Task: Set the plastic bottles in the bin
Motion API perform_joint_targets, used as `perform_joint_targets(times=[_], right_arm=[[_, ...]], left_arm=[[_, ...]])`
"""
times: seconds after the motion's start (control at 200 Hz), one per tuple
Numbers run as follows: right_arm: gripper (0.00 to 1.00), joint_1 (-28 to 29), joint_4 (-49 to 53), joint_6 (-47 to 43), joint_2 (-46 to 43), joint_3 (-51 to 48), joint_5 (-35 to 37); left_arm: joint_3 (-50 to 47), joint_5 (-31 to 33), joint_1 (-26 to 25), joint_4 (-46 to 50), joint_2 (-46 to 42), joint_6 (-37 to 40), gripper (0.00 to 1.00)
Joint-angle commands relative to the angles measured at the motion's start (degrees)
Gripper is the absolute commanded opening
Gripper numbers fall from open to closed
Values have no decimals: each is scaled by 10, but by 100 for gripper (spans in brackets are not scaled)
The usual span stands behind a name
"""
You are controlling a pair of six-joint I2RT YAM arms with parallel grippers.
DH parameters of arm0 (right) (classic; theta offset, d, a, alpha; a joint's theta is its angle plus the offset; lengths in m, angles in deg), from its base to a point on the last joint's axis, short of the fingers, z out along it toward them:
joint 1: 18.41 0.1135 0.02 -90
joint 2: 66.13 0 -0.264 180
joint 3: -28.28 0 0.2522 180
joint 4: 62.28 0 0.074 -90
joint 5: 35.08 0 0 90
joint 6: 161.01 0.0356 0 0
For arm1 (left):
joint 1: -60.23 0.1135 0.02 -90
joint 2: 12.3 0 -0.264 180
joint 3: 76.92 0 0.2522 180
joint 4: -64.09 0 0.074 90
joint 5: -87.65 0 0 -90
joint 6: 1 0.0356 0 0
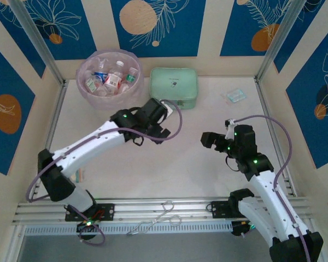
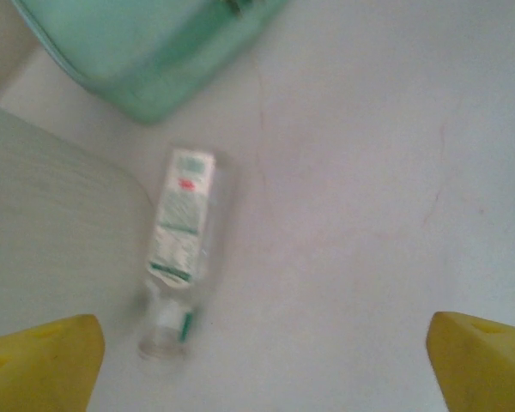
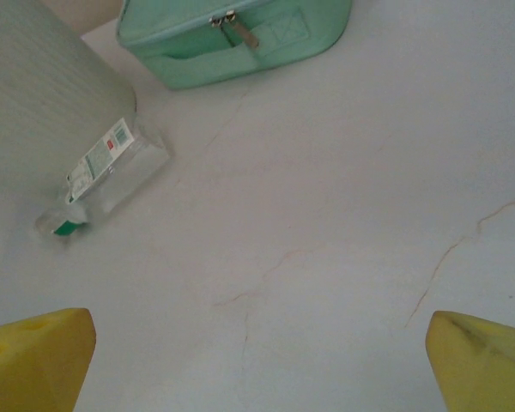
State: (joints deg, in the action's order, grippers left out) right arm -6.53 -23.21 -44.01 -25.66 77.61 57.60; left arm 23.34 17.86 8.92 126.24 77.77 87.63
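Observation:
Several plastic bottles lie inside the bin, a round translucent tub at the back left. One more clear bottle with a green and white label lies on its side on the table beside the bin's wall. My left gripper hangs open above the table with nothing between its yellow fingertips, and this bottle lies just inside its left tip. From the right wrist, the same bottle rests against the bin. My right gripper is open over bare table. From above, the left gripper sits by the case and the right gripper is at mid-table.
A mint green zip case stands right of the bin, close to the left gripper. A small clear packet lies at the back right. A white cord rests on the rail at the near edge. Padded walls enclose the table.

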Motion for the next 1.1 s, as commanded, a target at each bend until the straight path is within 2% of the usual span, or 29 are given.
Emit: perform_joint_targets(times=[0.0,0.1,0.245,0.425,0.64,0.79,1.096], right_arm=[[99,-10,4,12,-12,-3,12],[99,-17,14,9,-17,-1,11],[99,-30,15,7,-41,-22,12],[99,-68,24,0,-48,-29,-18],[99,-86,23,2,-53,-35,-34],[99,-89,19,4,-50,-38,-38],[99,-90,22,4,-50,-33,-41]], left_arm=[[-15,10,-3,-18,48,-35,99],[-9,26,-5,-29,96,-38,99],[20,101,5,-25,173,-19,99],[33,113,42,-48,234,-8,99],[60,143,81,-58,275,17,99],[75,88,119,-70,296,23,99],[95,-16,135,-15,315,-17,98]])
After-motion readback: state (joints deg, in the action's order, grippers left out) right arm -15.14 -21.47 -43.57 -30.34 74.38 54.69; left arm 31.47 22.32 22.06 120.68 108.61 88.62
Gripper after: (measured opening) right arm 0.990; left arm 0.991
